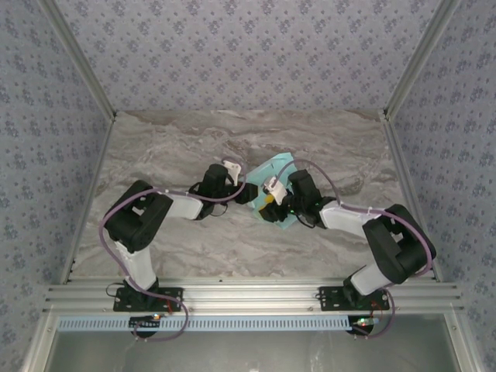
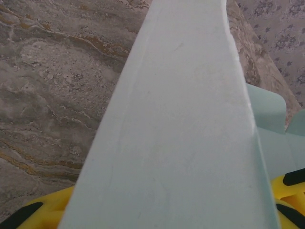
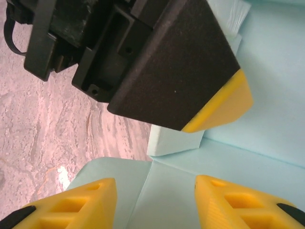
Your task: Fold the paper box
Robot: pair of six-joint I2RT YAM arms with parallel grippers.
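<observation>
In the right wrist view the right gripper [image 3: 157, 202] is closest to us. Its yellow fingers are parted fairly wide and hold nothing, and pale aqua card lies flat beyond the gap. Just past them, one black, yellow-tipped finger [image 3: 181, 62] of the left gripper [image 2: 159, 212] reaches down to the card beside a short flap [image 3: 174, 140] that stands up. In the left wrist view that gripper's own yellow fingertips sit at the two bottom corners, wide apart. A long panel [image 2: 181, 119] of card rises between them and runs away from us; we cannot tell whether either finger touches it.

From above, the box [image 1: 280, 167] lies near the middle of the table [image 1: 155, 147], and the two grippers meet over it from left and right. We judge the folding partly done. One long panel and one short flap are raised along their creases, while other panels lie flat and a round-cornered tab [image 2: 269, 112] stands free at the far side. No closed box shape shows yet, so raising the other sides and tucking the tabs seem left to do.

A metal rail [image 1: 248, 294] runs along the near edge and carries both arm bases. The table top has a grey-brown marbled stone pattern. Walls [image 1: 248, 46] papered in a pale blue-grey flower print close it in on three sides.
</observation>
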